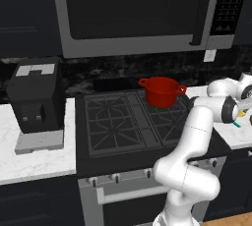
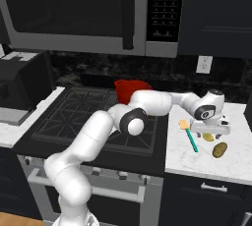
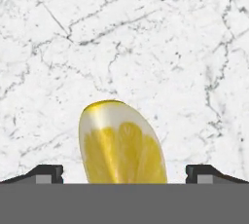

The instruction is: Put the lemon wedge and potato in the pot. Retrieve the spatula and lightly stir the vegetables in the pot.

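In the left base view, the small round bright-red pot (image 1: pixel 160 92) with a loop handle on each side stands on the far right burner of the black gas stove (image 1: pixel 129 122). The white arm rises from the lower right and reaches out to the right over the white marble counter (image 1: pixel 235 136), where a short piece of the thin teal-green spatula (image 1: pixel 237 125) shows just past the wrist. On the left counter sits a boxy black coffee machine (image 1: pixel 36 99), and a large grey-framed microwave (image 1: pixel 138 9) hangs above the stove.

In the right base view, the pot (image 2: pixel 129 88) is on the far side of the stove, partly hidden behind the arm's forearm. The gripper (image 2: pixel 208 132) hangs low over the marble counter (image 2: pixel 206 163) to the right of the stove, pointing down. A yellow lemon wedge (image 2: pixel 207 137) lies directly beneath it. The spatula (image 2: pixel 190 136) lies on the counter just left of the gripper, its pale tan blade at the far end. A brown oval potato (image 2: pixel 219 149) lies near and to the right of the wedge.

In the hand view, the lemon wedge (image 3: pixel 121 142) lies on the marble between the two dark fingertips (image 3: pixel 47 173), which stand wide apart with clear gaps on both sides; the gripper (image 3: pixel 124 175) grasps nothing.
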Controlling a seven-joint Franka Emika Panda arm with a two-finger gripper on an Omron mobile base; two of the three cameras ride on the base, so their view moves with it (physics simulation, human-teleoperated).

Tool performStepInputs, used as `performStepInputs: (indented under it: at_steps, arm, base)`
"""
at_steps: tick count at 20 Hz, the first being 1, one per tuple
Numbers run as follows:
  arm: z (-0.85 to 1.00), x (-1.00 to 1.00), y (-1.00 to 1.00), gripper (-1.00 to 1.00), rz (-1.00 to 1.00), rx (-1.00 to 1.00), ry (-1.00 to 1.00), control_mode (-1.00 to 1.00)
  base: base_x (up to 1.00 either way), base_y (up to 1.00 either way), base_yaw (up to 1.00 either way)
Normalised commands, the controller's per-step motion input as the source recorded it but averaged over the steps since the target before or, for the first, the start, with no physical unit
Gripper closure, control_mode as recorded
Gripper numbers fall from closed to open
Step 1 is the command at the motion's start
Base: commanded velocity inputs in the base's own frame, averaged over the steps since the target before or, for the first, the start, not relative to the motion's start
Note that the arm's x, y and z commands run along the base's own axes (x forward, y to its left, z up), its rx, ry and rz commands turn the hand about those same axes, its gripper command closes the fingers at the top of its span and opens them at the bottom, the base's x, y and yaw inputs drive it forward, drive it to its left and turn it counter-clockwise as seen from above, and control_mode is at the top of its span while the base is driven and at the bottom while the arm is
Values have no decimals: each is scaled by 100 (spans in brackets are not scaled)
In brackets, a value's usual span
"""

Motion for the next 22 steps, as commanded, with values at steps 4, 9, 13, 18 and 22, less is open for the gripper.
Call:
performStepInputs:
  at_steps: [4, 9, 13, 18, 22]
  arm:
    - [-41, 11, 5, 100, 4, 0, 3, -100]
    - [-13, -17, 30, 100, 7, -1, -2, -100]
    - [13, -2, 70, 100, 15, 0, -15, -100]
    - [45, -1, 100, 100, 12, -3, -35, -100]
    - [40, -3, 100, 100, 8, -4, -52, -100]
  base:
    - [0, 0, 0]
    - [0, 0, 0]
    - [0, 0, 0]
    - [0, 0, 0]
    - [0, 0, 0]
